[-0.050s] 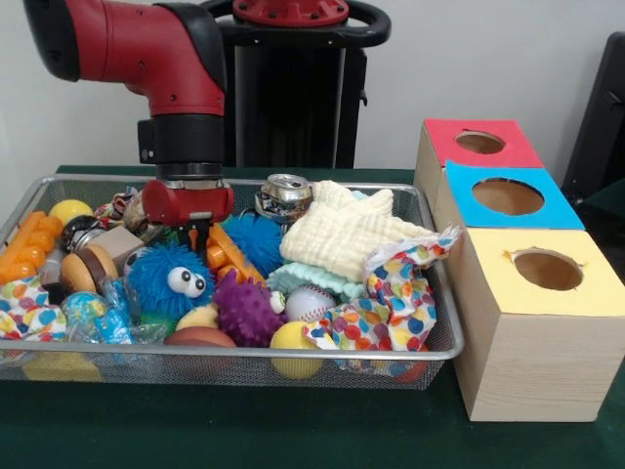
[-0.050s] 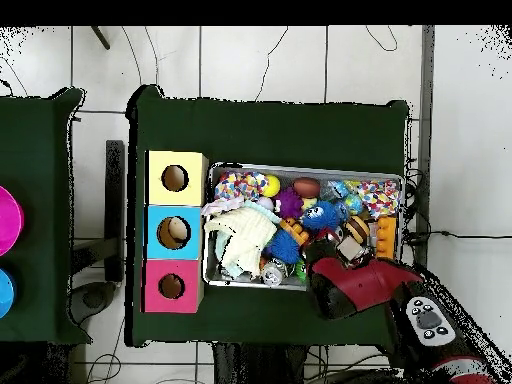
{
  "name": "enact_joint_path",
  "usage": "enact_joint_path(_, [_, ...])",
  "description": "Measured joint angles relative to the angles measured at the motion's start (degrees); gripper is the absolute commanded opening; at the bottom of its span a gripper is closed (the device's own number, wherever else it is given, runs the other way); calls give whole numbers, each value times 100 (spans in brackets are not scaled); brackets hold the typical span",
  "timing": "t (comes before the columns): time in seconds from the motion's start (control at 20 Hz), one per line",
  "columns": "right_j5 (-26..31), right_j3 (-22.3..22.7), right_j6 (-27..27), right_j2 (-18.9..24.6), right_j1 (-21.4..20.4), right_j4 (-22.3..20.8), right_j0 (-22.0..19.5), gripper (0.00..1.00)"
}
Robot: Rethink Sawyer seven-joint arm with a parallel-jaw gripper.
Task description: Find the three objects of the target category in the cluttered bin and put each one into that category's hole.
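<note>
Front view shows the gripper [image 1: 192,234] lowered into the wire-mesh bin [image 1: 444,332] among a fuzzy blue googly-eyed ball [image 1: 169,279], a spiky purple ball [image 1: 246,307], a stitched baseball [image 1: 310,302] and a waffle-weave cream cloth [image 1: 347,234]; whether its fingers are spread or closed I cannot tell. Beside the bin stands a wooden box [image 1: 532,371] with round holes in red [image 1: 479,142], blue [image 1: 507,196] and yellow [image 1: 547,269] tops. Overhead view alone shows a pale object inside the blue hole [image 2: 174,233], while the arm [image 2: 360,285] hides the gripper.
</note>
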Motion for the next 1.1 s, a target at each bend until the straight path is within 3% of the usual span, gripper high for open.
enact_joint_path(0.1, [-2,119,0,244,-17,-53,-186,0])
enact_joint_path(0.45, [2,646,0,1757,92,-434,-1460,0])
enact_joint_path(1.1, [-53,1421,0,3252,572,-506,-2608,0])
